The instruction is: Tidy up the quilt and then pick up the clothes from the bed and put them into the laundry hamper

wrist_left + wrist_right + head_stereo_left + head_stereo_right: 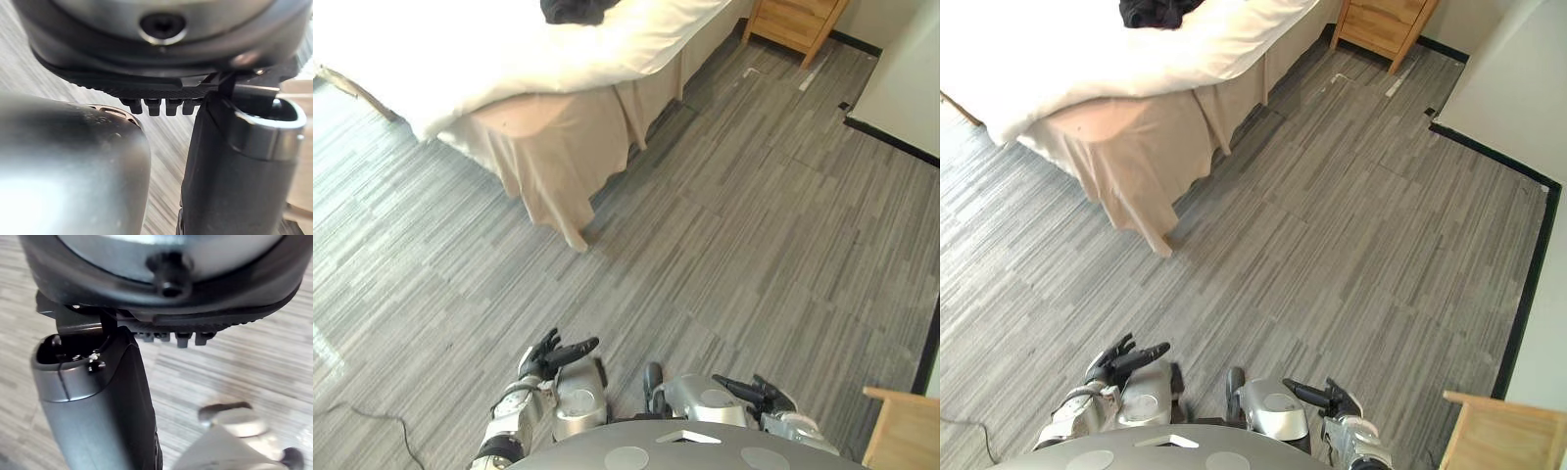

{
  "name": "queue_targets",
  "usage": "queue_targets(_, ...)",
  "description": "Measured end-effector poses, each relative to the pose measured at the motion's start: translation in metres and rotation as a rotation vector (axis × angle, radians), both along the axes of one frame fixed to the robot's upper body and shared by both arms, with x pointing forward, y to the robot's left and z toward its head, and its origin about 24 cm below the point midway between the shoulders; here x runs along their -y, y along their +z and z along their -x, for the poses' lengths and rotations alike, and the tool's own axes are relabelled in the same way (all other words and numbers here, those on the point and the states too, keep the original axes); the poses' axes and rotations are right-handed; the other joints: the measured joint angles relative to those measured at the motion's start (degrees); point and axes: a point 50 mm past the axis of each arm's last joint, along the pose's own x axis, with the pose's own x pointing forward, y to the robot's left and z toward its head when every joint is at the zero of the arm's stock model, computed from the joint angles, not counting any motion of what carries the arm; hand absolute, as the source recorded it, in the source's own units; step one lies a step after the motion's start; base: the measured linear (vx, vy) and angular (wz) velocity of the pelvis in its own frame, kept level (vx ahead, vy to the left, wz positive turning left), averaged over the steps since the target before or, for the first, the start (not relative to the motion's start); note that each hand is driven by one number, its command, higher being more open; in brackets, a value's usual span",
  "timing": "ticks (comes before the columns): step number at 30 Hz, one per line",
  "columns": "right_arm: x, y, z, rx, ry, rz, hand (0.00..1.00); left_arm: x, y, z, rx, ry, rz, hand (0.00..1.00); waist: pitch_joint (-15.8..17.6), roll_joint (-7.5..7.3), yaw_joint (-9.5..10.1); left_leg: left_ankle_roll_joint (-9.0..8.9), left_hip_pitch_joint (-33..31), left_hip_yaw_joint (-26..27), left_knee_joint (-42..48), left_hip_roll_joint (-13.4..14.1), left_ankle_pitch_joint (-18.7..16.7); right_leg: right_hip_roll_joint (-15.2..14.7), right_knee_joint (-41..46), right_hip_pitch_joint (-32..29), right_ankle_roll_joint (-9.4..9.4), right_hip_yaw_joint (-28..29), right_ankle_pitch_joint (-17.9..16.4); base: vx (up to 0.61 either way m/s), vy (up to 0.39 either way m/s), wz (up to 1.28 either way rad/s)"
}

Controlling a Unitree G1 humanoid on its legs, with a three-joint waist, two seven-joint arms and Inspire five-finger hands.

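The bed (636,83) stands well ahead of the robot, across an open stretch of grey striped plank floor (734,225). A thick white quilt (509,49) covers the bed, with its edge drooping over the near corner. Below it a beige fabric bed skirt (558,157) hangs to the floor in loose folds. The dark crumpled bundle of clothes (1151,12) lies on top of the quilt at the far side of the bed, well apart from both arms.

Down low and close to the body, the left robot hand (548,357) is held over the floor. Its dark fingers are stretched forward and loosely spread, with nothing in them. The right robot hand (759,394) sits at about the same height on the other side, its fingers likewise straight and relaxed, and it is empty too.

A light wooden nightstand (793,20) stands beyond the bed's far corner. A white wall (906,78) with a black baseboard (1528,284) runs along the right side. The corner of a pale wooden piece of furniture (906,431) pokes in near the right arm.
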Motion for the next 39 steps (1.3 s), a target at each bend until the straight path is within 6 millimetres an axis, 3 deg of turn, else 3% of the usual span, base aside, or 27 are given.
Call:
queue_targets(2,0.003,0.006,-0.009,0.073,0.017,0.028,1.00,0.004,0.001,-0.004,0.014,0.002,0.014,1.00,0.1,-0.72,0.26,2.07,-1.7,7.8,-16.3,-2.3,5.3,-0.8,-2.6,6.2,2.58,0.4,-2.0,0.75,-0.092,-0.57)
queue_targets(3,0.008,0.009,-0.007,0.091,0.034,0.057,1.00,0.009,-0.001,-0.002,0.000,0.001,0.029,1.00,-0.8,0.34,0.14,3.61,-1.7,12.9,-27.9,-3.7,10.3,-0.5,-4.7,10.2,3.83,0.4,-3.2,0.55,0.015,-0.30)
queue_targets(4,0.011,0.009,-0.004,0.089,0.052,0.077,1.00,0.014,-0.004,0.000,-0.016,0.000,0.040,1.00,-1.5,1.28,0.17,4.69,-1.8,15.0,-31.9,-4.1,11.8,0.1,-5.7,12.4,3.72,0.4,-3.5,0.87,0.048,-0.52)
queue_targets(5,0.010,0.008,-0.002,0.082,0.069,0.080,1.00,0.015,-0.005,0.002,-0.027,0.028,0.058,1.00,-2.4,1.13,1.24,13.19,-1.6,15.5,-32.6,-5.0,18.1,-0.3,-6.1,15.5,3.25,0.1,-5.0,0.82,0.070,-0.41)
queue_targets(6,0.002,0.005,0.000,0.075,0.073,0.057,1.00,0.012,-0.006,0.003,-0.040,0.052,0.044,1.00,-4.8,-1.38,1.19,15.76,-1.9,16.5,-31.4,-7.7,20.0,-2.8,-3.4,14.5,4.35,-2.5,-6.3,0.85,0.061,-0.25)
queue_targets(7,0.000,0.003,0.002,0.066,0.066,0.047,1.00,0.007,-0.007,0.004,-0.050,0.060,0.031,1.00,-5.7,-2.33,1.08,17.50,-2.2,16.3,-30.7,-8.7,18.5,-4.1,0.8,12.5,5.40,-4.0,-6.9,0.85,0.050,0.34)
queue_targets(8,-0.004,-0.001,0.007,0.036,0.047,0.023,1.00,0.005,-0.006,0.004,-0.048,0.073,0.027,1.00,-6.4,-2.37,0.46,18.04,-2.0,13.7,-30.0,-9.7,15.3,-5.7,14.5,6.6,7.96,-7.0,-6.2,0.82,0.083,0.83)
queue_targets(9,-0.011,-0.005,0.010,0.010,0.033,-0.015,1.00,0.004,-0.007,0.004,-0.054,0.083,0.022,1.00,-6.2,-2.92,-0.04,16.28,-0.4,10.4,-28.9,-10.8,13.1,-7.4,32.3,-0.9,13.71,-7.2,-3.4,0.80,0.083,0.98)
queue_targets(10,-0.015,-0.008,0.013,-0.004,0.029,-0.036,1.00,0.003,-0.008,0.005,-0.069,0.088,0.021,1.00,-5.9,-3.44,-0.03,15.36,1.4,9.1,-28.7,-11.5,12.1,-8.2,39.0,-3.6,12.96,-7.0,-3.9,0.90,0.045,1.34)
queue_targets(11,-0.024,-0.012,0.020,-0.039,0.027,-0.081,1.00,-0.002,-0.013,0.015,-0.131,0.113,0.014,1.00,-5.3,-3.98,-0.34,13.67,8.3,4.4,-30.2,-12.8,10.5,-10.0,47.4,-7.9,10.57,-8.5,-7.6,0.72,-0.031,1.18)
queue_targets(12,-0.026,-0.013,0.022,-0.046,0.024,-0.092,1.00,-0.002,-0.015,0.018,-0.154,0.130,0.021,1.00,-5.2,-3.60,-0.65,13.21,11.4,2.2,-31.5,-12.9,10.3,-10.4,47.6,-9.0,9.16,-9.3,-9.1,0.83,-0.088,1.65)
queue_targets(13,-0.024,-0.010,0.020,-0.017,0.002,-0.096,1.00,0.000,-0.017,0.020,-0.178,0.131,0.026,1.00,-4.9,-2.47,-1.47,12.31,17.5,-3.1,-34.6,-12.4,10.5,-9.9,43.8,-11.5,6.79,-9.5,-11.4,0.53,-0.107,1.39)
queue_targets(14,-0.022,-0.008,0.018,0.002,-0.005,-0.097,1.00,0.003,-0.017,0.019,-0.185,0.132,0.033,1.00,-5.0,-1.69,-1.58,11.69,19.6,-5.3,-35.4,-11.6,10.3,-9.5,40.4,-12.6,6.21,-8.8,-11.7,0.61,-0.178,1.90)
queue_targets(15,-0.018,-0.005,0.019,0.014,-0.011,-0.092,1.00,0.008,-0.017,0.015,-0.190,0.135,0.042,1.00,-5.4,-0.40,-1.46,10.31,22.1,-9.8,-35.9,-9.9,9.5,-8.7,31.8,-15.4,6.26,-6.2,-11.6,0.57,-0.251,2.16)
queue_targets(16,-0.019,-0.005,0.021,0.011,-0.021,-0.105,1.00,0.010,-0.015,0.009,-0.172,0.167,0.056,1.00,-6.6,-0.37,-1.30,8.59,22.8,-14.6,-35.6,-9.0,8.2,-8.8,23.3,-18.1,8.46,-0.1,-10.0,0.56,-0.285,2.28)
queue_targets(17,-0.022,-0.007,0.022,0.001,-0.020,-0.115,1.00,0.011,-0.014,0.005,-0.161,0.181,0.065,1.00,-7.0,-0.96,-1.30,7.62,23.0,-16.3,-35.0,-8.7,7.0,-9.3,19.6,-18.8,10.09,3.5,-8.8,0.66,-0.426,2.51)
queue_targets(18,-0.032,-0.009,0.022,-0.020,-0.019,-0.142,1.00,0.007,-0.012,0.003,-0.146,0.227,0.067,1.00,-8.0,-3.88,-0.71,5.03,22.6,-18.2,-31.6,-8.7,3.2,-11.5,12.7,-19.5,11.62,9.3,-2.0,0.54,-0.411,1.95)
queue_targets(19,-0.039,-0.011,0.024,-0.047,-0.001,-0.156,1.00,0.003,-0.014,0.010,-0.159,0.277,0.073,1.00,-9.1,-6.21,0.16,3.37,22.4,-18.3,-29.2,-8.9,1.0,-12.7,10.8,-19.6,12.21,10.6,5.8,0.54,-0.465,1.69)
queue_targets(20,-0.046,-0.013,0.029,-0.071,0.014,-0.174,1.00,-0.005,-0.013,0.014,-0.168,0.320,0.066,1.00,-10.1,-8.22,0.65,2.19,22.2,-18.2,-27.9,-9.0,-0.4,-13.8,10.5,-19.6,11.96,11.0,11.3,0.42,-0.478,1.08)
queue_targets(21,-0.054,-0.014,0.022,-0.088,0.053,-0.191,1.00,-0.011,-0.016,0.023,-0.199,0.386,0.060,1.00,-10.2,-7.22,1.58,-0.13,22.0,-17.5,-25.2,-6.6,-2.6,-13.2,11.0,-17.5,11.33,8.5,5.6,0.42,-0.535,1.06)
queue_targets(22,-0.048,-0.013,0.018,-0.102,0.077,-0.180,1.00,-0.002,-0.018,0.027,-0.205,0.422,0.088,1.00,-11.8,-4.84,1.88,-0.87,20.5,-15.3,-25.3,-2.9,-2.3,-11.7,7.9,-15.9,10.29,4.8,6.2,0.36,-0.464,1.13)
queue_targets(24,-0.038,-0.011,0.015,-0.111,0.079,-0.165,1.00,0.007,-0.020,0.033,-0.208,0.446,0.117,1.00,-12.2,-2.98,1.74,-1.79,20.4,-10.5,-30.2,-0.6,0.9,-11.9,3.6,-13.5,9.55,-0.5,6.6,0.22,-0.309,1.33)
queue_targets(27,-0.031,-0.014,0.020,-0.177,0.030,-0.176,1.00,0.012,-0.026,0.050,-0.236,0.473,0.124,1.00,-12.9,-1.61,1.96,-2.87,24.5,-6.3,-40.4,-0.3,8.2,-13.0,-1.2,-8.5,9.07,-6.7,6.8,0.19,-0.234,1.12)
queue_targets(31,-0.037,-0.016,0.018,-0.192,-0.048,-0.237,1.00,0.003,-0.027,0.065,-0.241,0.507,0.067,1.00,-13.2,-1.95,2.00,-3.71,26.0,-4.5,-45.2,-0.6,11.8,-13.7,-3.5,-5.9,8.97,-11.3,6.8,0.06,-0.048,0.59)
queue_targets(34,-0.042,-0.019,0.023,-0.209,-0.137,-0.288,1.00,-0.009,-0.024,0.068,-0.220,0.563,-0.018,1.00,-13.5,-3.79,2.12,-3.71,25.1,-3.9,-46.7,-1.6,13.5,-14.6,-4.8,-5.2,9.26,-14.0,7.1,-0.01,0.015,0.47)
queue_targets(36,-0.043,-0.019,0.026,-0.233,-0.176,-0.315,1.00,-0.024,-0.020,0.067,-0.210,0.635,-0.075,1.00,-13.8,-4.82,2.06,-3.70,25.3,-4.0,-48.2,-2.2,15.0,-15.0,-5.7,-4.8,9.21,-14.7,7.8,-0.02,0.023,0.17)
queue_targets(39,-0.044,-0.020,0.029,-0.248,-0.204,-0.338,1.00,-0.049,-0.006,0.058,-0.145,0.737,-0.164,1.00,-14.0,-4.97,1.98,-3.63,25.8,-3.8,-49.9,-2.5,16.5,-14.9,-6.8,-4.7,9.04,-14.8,8.9,-0.07,0.013,0.00)
